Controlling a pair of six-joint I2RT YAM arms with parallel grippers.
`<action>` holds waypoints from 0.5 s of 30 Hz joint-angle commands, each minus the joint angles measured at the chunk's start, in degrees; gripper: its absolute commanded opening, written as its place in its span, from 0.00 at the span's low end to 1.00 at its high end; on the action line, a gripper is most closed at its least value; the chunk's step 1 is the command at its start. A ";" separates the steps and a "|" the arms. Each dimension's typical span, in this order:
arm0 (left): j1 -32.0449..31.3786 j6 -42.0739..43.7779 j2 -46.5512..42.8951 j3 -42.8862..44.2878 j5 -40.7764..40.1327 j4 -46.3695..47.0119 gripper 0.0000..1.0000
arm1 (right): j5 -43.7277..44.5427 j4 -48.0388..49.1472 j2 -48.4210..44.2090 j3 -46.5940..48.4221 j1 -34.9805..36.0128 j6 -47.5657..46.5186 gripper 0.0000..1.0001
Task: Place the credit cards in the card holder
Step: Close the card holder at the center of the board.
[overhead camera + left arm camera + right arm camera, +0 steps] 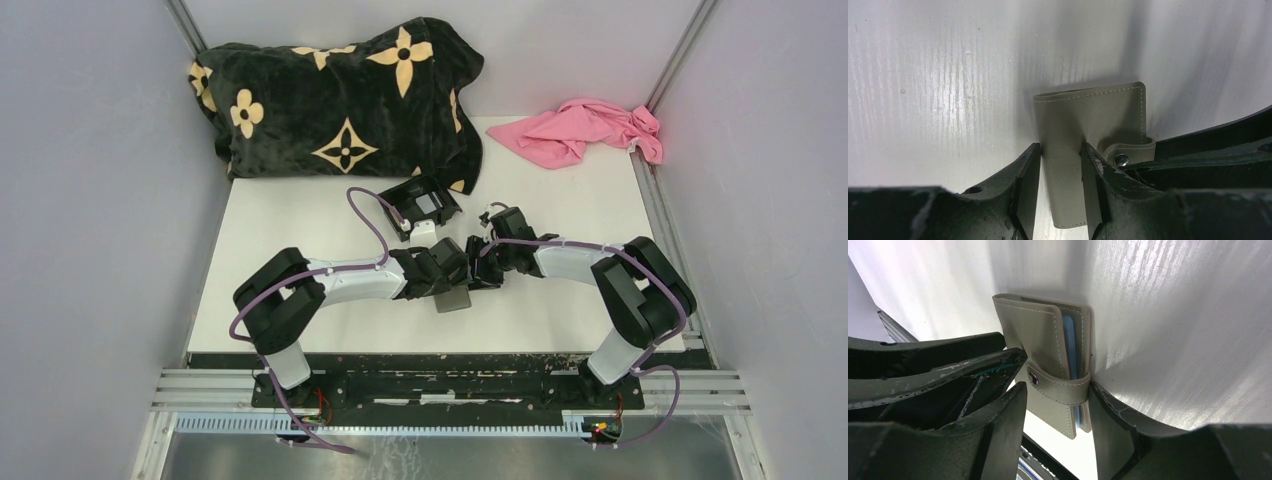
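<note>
Closest to the lens in the left wrist view, the left gripper point(1060, 148) is clamped on the card holder point(1090, 107), one finger at its edge, the other over its flat face. The holder's long axis runs from 6 to 12 o'clock along the fingers. Its clasp tab point(1128, 150) wraps round the edge at 3 o'clock and looks snapped, so the holder is folded shut, lying broad face up at or just over the table point(923, 75). In the right wrist view, blue-tinted credit cards point(1071, 347) show edge-on between the covers. The right gripper point(1056, 388) straddles the holder at the tab; whether its jaws press or stand just clear I cannot tell. Both arms are equally near. From above, open table lies at 9 and 3 o'clock of the holder, a black box point(425, 203) sits at 12, and the table's near edge is close at 6.
</note>
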 commanded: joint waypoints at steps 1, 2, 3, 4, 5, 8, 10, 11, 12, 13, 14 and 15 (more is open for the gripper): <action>-0.24 2.99 3.31 -1.95 1.78 0.90 0.43 | 2.92 2.43 -1.09 -0.37 0.17 3.61 0.55; -0.27 3.00 3.27 -2.05 1.79 1.05 0.43 | 3.23 2.62 -1.14 -0.50 0.07 4.17 0.54; -0.23 3.03 3.26 -2.18 1.79 1.13 0.43 | 3.52 2.91 -1.16 -0.67 -0.02 4.86 0.54; -0.28 3.07 3.24 -2.27 1.86 1.28 0.43 | 3.70 3.36 -1.29 -1.08 -0.05 5.89 0.54; -0.26 3.08 3.18 -2.43 1.95 1.41 0.43 | 3.83 3.80 -1.27 -1.36 -0.07 6.75 0.54; -0.25 2.99 3.18 -2.73 2.14 1.69 0.43 | 3.89 5.67 -1.20 -2.26 -0.43 9.76 0.54; -0.24 2.92 3.03 -2.98 2.19 1.81 0.43 | 3.64 6.88 -1.11 -2.70 -0.57 11.61 0.54; -0.22 2.98 2.96 -3.08 2.22 1.95 0.43 | 3.66 7.33 -1.09 -2.94 -0.52 12.52 0.54; -0.22 2.93 2.94 -3.10 2.23 2.04 0.43 | 3.67 8.04 -1.25 -3.27 -0.54 13.45 0.54; -0.25 2.92 2.91 -3.09 2.23 2.05 0.43 | 3.67 8.68 -1.33 -3.55 -0.62 14.21 0.54; -0.29 2.94 2.83 -3.11 2.23 2.05 0.43 | 3.67 9.26 -1.40 -3.82 -0.61 14.98 0.54; -0.31 2.93 2.82 -3.18 2.19 2.05 0.43 | 3.63 9.90 -1.64 -4.10 -0.65 15.79 0.55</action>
